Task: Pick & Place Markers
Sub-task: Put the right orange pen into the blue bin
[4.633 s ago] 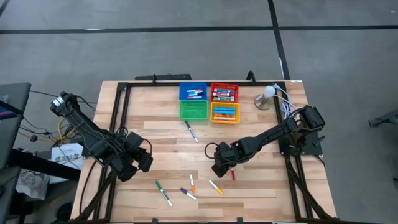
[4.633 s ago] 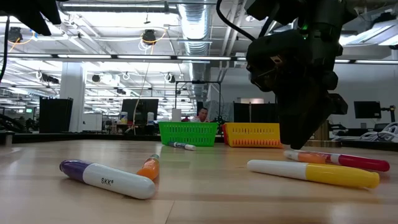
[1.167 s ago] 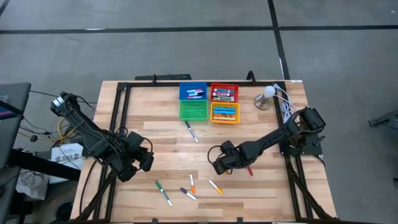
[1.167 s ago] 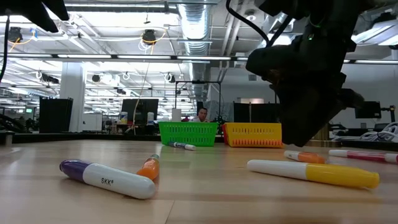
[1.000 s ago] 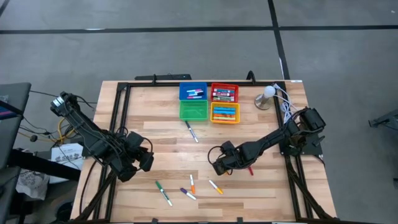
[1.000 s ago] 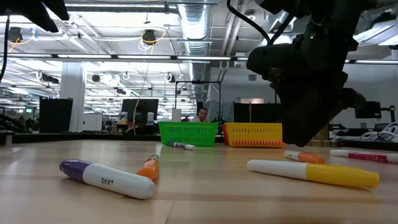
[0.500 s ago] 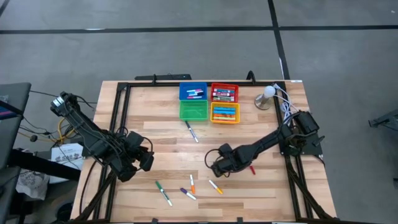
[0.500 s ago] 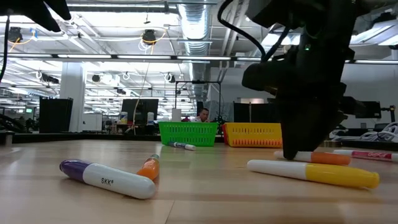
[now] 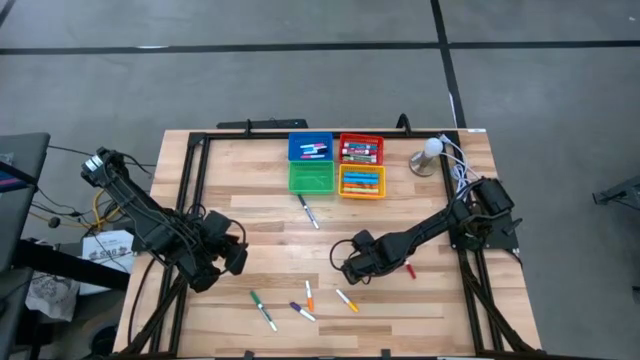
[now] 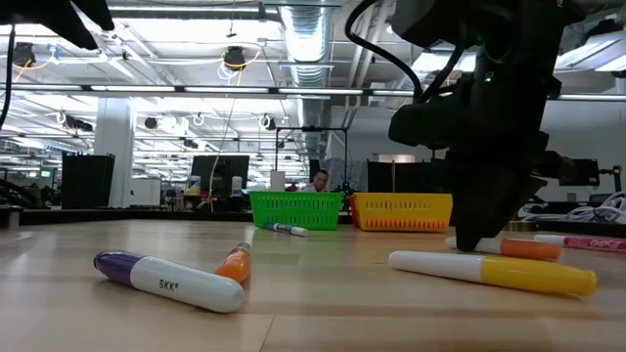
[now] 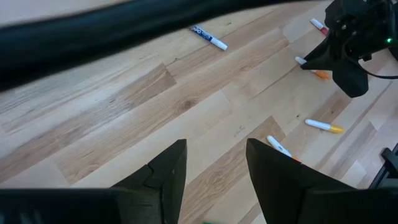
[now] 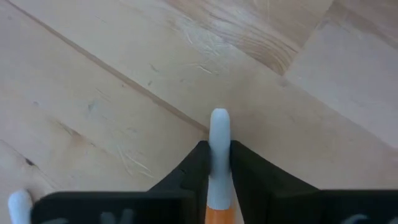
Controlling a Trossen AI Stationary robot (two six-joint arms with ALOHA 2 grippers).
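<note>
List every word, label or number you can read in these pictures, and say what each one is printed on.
"SKK" followed by a small mark: on the white barrel of the purple-capped marker, low view.
Pink print on the marker at the right edge of the low view: too blurred to read.
Print on the markers in the bins: too small to read.

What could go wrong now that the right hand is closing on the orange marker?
The right hand pinches the orange marker near its white end, with the orange part sticking out clear of the fingers. Such an off-centre grip may let it pivot or slip when lifted. A red marker lies on the table beside this arm, so a swing toward the bins might knock it farther away. The left hand waits open, apart from all this.
</note>
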